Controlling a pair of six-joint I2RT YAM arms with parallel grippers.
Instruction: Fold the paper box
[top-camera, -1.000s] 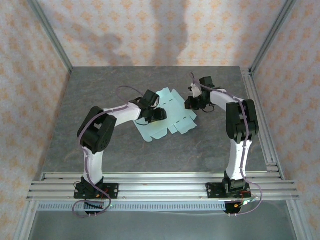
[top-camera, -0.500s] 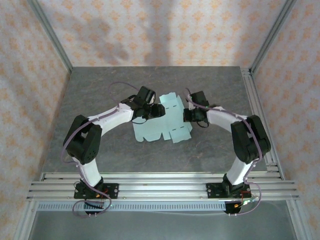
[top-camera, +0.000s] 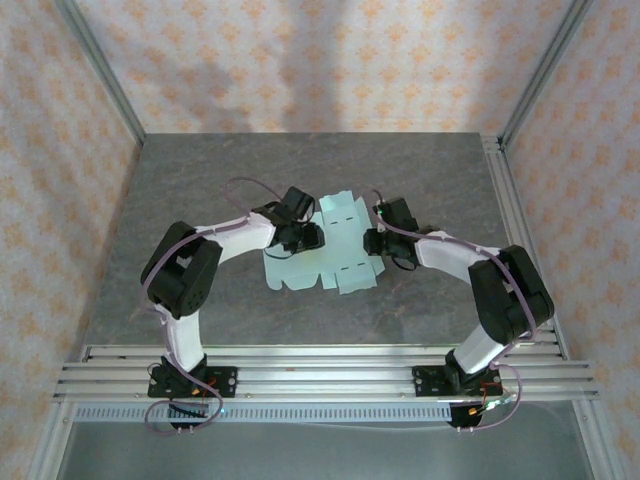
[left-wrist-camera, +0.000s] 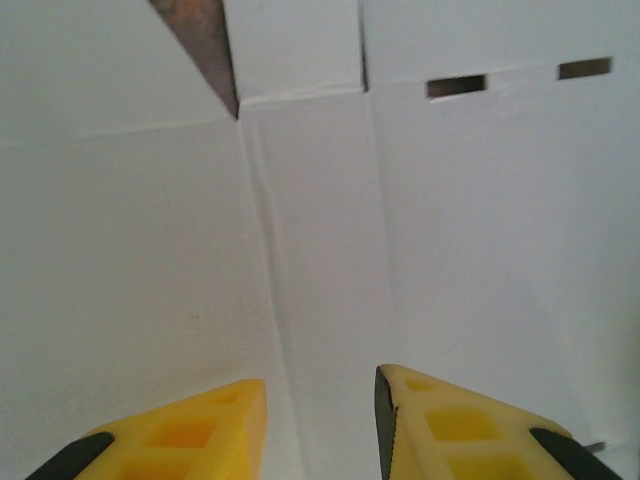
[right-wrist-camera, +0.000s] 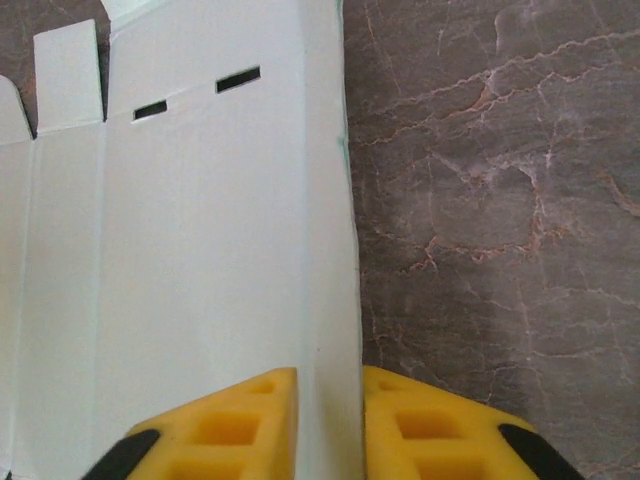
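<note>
Right wrist view — right gripper released, jaws slightly apart astride the paper box edge; left gripper likewise unclenched over its crease

Noted on left arm and right arm: white link shells, black joint housings, black bases. Lilac cables looped alongside. Fingers yellow, square-recessed, black-edged.

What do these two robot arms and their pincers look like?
Both the left arm and right arm have white links, chunky black joints and a thin purple cable looping alongside. Each ends in two blocky yellow fingers with square pockets.
</note>
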